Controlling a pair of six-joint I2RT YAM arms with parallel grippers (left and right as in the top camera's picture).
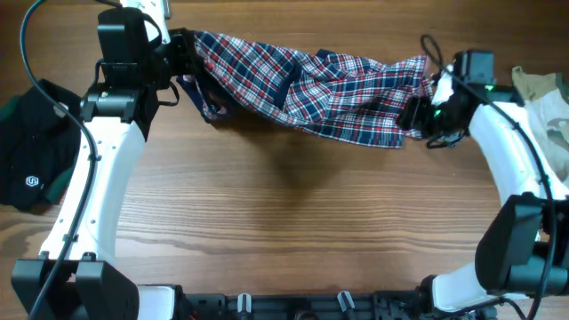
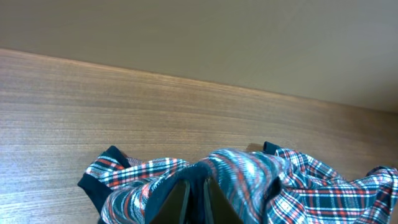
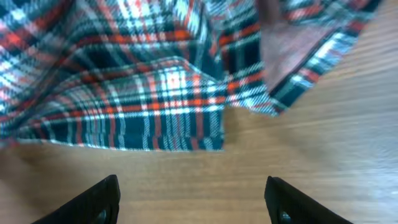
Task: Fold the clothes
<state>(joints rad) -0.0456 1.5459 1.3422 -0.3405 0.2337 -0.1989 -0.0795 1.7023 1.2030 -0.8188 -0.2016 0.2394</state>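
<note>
Seeing the shirt [image 1: 320, 89] strung left to right across the far part of the table [image 1: 293, 213]. Finding the left gripper [image 1: 182, 55] at its left end, the right gripper [image 1: 418, 114] just beside its right end. Spotting a logo garment [image 1: 36, 169] at the left edge, another garment [image 1: 547, 98] at the right edge, both apart from it.

The plaid shirt [image 1: 329, 89] was soft woven cloth, matt and rumpled, its navy trim of the same dull weave. The table [image 1: 293, 231] beneath was wood, smooth, with a low sheen and plain straight grain. At the left of the overhead frame the black garment [image 1: 31, 169] was matt cloth; the arm shells [image 1: 107, 178] were glossy white plastic, their joints matt black
</note>
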